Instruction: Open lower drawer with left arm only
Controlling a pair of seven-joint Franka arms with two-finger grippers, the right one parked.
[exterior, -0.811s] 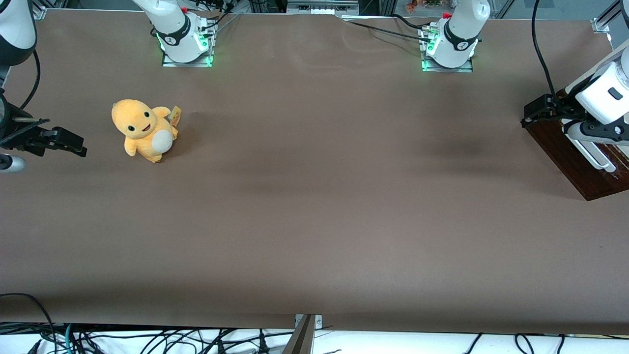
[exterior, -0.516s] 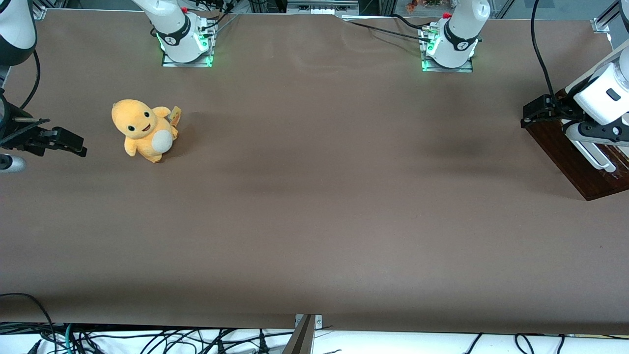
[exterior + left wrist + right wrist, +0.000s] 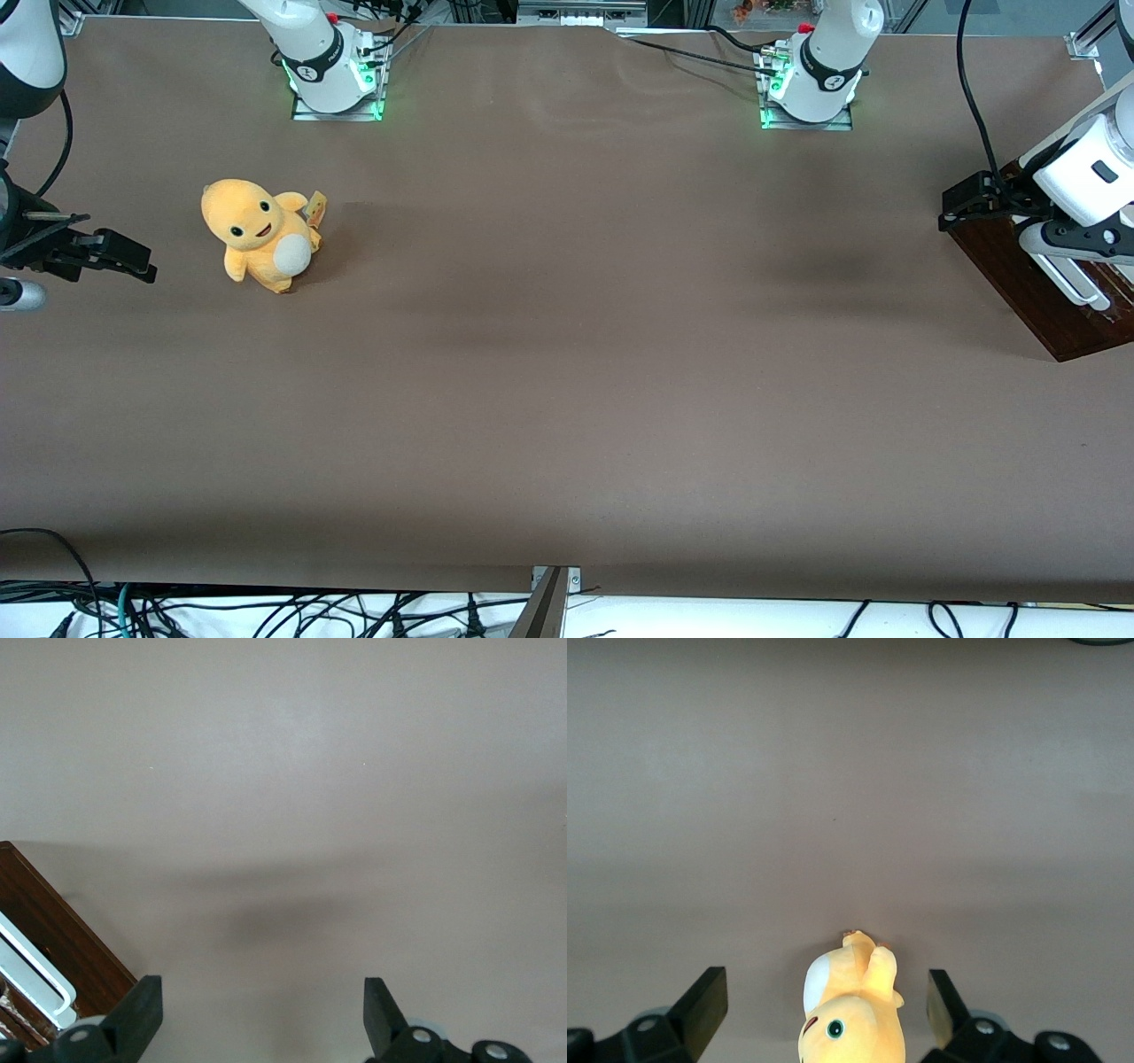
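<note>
The cabinet's dark reddish-brown drawer front (image 3: 1032,285) with a white bar handle (image 3: 1074,285) stands at the working arm's end of the table. The left arm (image 3: 1083,177) reaches over it and hides its upper part, so I cannot tell the lower drawer from the upper one. The black gripper (image 3: 964,204) hovers at the front's corner farther from the front camera, apart from the handle. In the left wrist view the gripper (image 3: 261,1014) is open and empty over bare table, with the wood front (image 3: 62,943) and white handle (image 3: 31,979) beside one finger (image 3: 137,1014).
A yellow plush toy (image 3: 259,235) sits toward the parked arm's end of the table and also shows in the right wrist view (image 3: 852,1014). The two arm bases (image 3: 337,75) (image 3: 811,84) stand along the table edge farthest from the front camera. Brown table (image 3: 567,354) stretches between.
The left arm's wrist has shifted very slightly over the cabinet. The drawer front and the plush toy have not moved.
</note>
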